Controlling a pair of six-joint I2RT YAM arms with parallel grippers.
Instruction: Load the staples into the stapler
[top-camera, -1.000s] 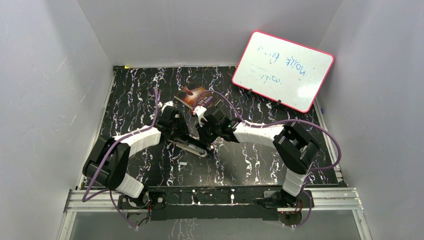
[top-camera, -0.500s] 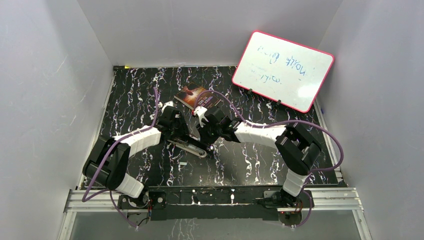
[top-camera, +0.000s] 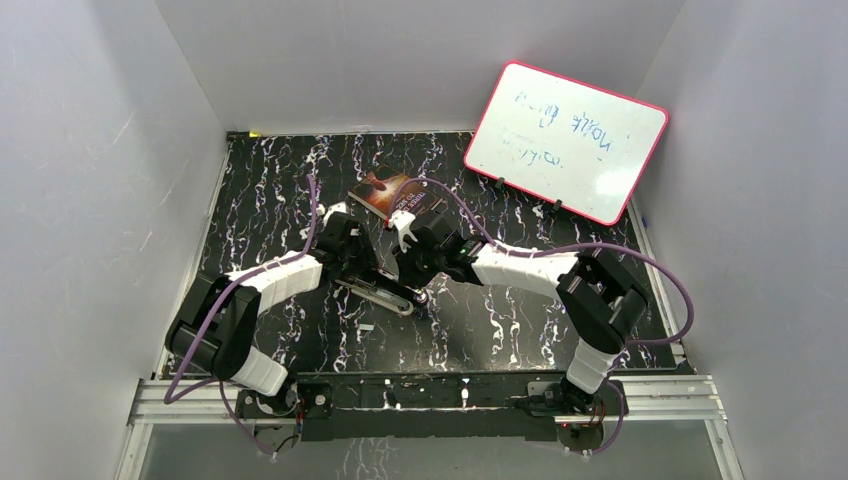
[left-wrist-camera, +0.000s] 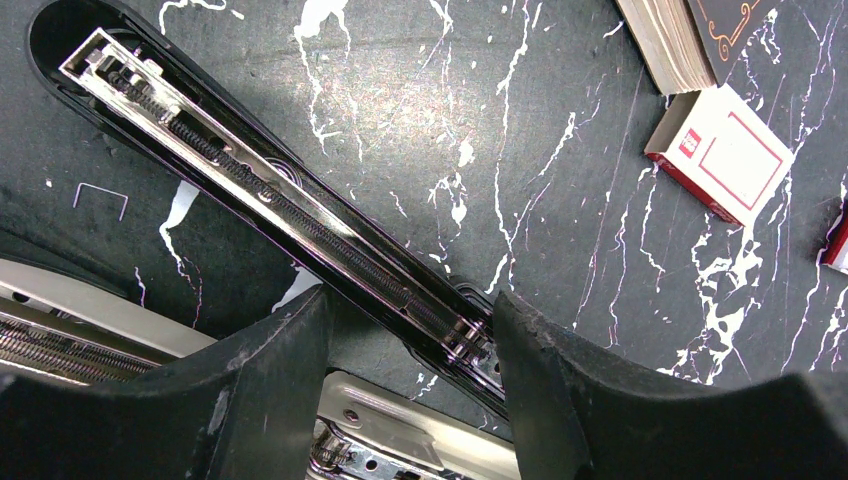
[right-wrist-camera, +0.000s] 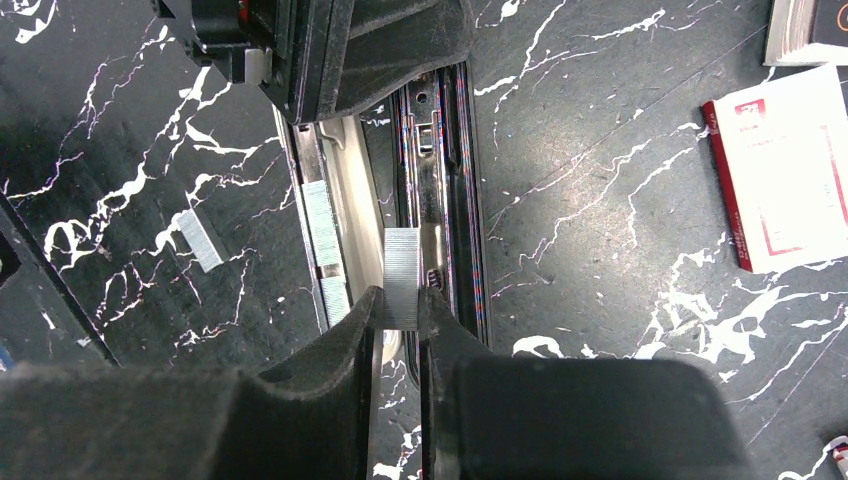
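Black white-veined tabletop (top-camera: 480, 340), centre stage: left fingers (left-wrist-camera: 270, 400) clamp the open black-and-chrome stapler (left-wrist-camera: 300, 215) steady while right fingers (right-wrist-camera: 350, 370) pinch a short silver-grey staple strip (right-wrist-camera: 402, 275) over its channel, ready for loading.

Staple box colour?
White staple box, red side and red-outlined panel; clearest in right wrist view.

Plain pale grey walls (top-camera: 100, 180) enclose a black marble-patterned surface with white veins (top-camera: 270, 190) on three sides. A red-framed white dry-erase board with faint blue writing (top-camera: 565, 140) leans in the back right corner. A silver aluminium rail (top-camera: 660, 398) runs along the near edge.
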